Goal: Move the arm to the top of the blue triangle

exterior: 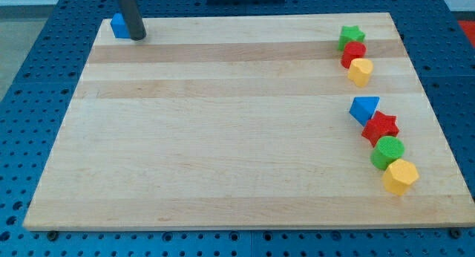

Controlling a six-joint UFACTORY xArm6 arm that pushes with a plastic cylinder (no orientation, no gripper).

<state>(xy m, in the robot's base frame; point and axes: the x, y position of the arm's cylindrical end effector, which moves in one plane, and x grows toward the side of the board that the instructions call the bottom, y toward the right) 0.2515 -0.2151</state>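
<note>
The blue triangle lies at the view's right, about mid-height on the wooden board. It touches a red star just below and to its right. My tip rests on the board at the view's top left, far to the left of the blue triangle. A blue cube sits right against the tip's left side, partly hidden by the rod.
A green star, a red cylinder and a yellow heart-like block form a chain at the top right. Below the red star lie a green cylinder and a yellow hexagon.
</note>
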